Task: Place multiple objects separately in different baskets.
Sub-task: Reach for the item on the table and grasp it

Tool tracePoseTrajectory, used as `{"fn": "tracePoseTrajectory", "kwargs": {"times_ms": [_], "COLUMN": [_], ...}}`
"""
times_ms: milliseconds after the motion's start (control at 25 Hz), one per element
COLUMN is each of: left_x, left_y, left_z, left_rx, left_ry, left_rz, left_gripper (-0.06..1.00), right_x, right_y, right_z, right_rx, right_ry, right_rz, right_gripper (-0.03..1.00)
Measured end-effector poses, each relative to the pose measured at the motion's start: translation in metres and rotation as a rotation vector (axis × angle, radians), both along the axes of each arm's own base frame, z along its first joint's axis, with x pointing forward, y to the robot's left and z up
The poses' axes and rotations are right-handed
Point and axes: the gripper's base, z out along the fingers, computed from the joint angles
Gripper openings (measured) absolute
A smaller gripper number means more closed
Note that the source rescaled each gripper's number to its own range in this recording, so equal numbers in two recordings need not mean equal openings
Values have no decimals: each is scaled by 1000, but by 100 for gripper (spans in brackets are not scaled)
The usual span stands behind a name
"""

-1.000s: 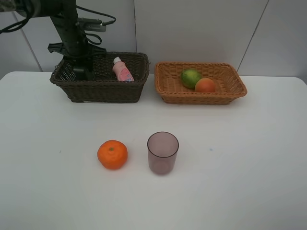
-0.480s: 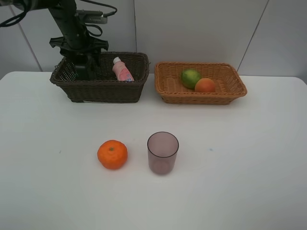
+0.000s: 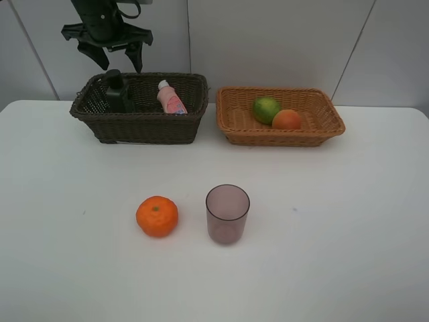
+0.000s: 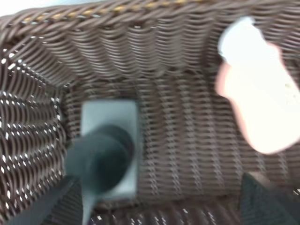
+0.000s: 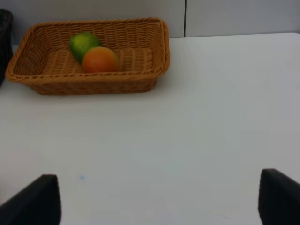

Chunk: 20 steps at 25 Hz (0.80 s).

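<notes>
Clearance first: left gripper (image 3: pixel 119 64) hangs spread wide and empty above the dark brown basket (image 3: pixel 144 126), pump bottle (image 3: pixel 115 90) standing inside. You lift straight clear of the rim, then approach the cup (image 3: pixel 227 213) beside the mandarin (image 3: pixel 157 216) from above.

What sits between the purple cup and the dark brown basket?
Nothing visible. Bare table separates the cup from the dark brown basket; the mandarin sits left of the cup, off that path. The open left gripper hangs above the basket's left end.

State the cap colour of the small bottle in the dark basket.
White cap, pink bottle; sharpest in the exterior high view.
</notes>
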Motion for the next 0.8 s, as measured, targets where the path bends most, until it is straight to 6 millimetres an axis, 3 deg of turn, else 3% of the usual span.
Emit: {"fn": "tracePoseTrajectory", "kwargs": {"times_ms": [240, 400, 520, 800], "left_x": [-21, -41, -63, -127], "left_y": [-10, -14, -17, -27], "left_z": [35, 49, 61, 69], "left_rx": [-21, -7, 2, 0], "left_ry": [-28, -22, -22, -31], "left_rz": [-71, -126, -167, -252], "left_gripper": [98, 100, 100, 100], "right_x": [0, 0, 0, 0], "right_y": [0, 0, 0, 0], "right_z": [0, 0, 0, 0], "right_rx": [0, 0, 0, 0], "right_ry": [0, 0, 0, 0], "right_rz": [0, 0, 0, 0], "right_gripper": [79, 79, 79, 79]}}
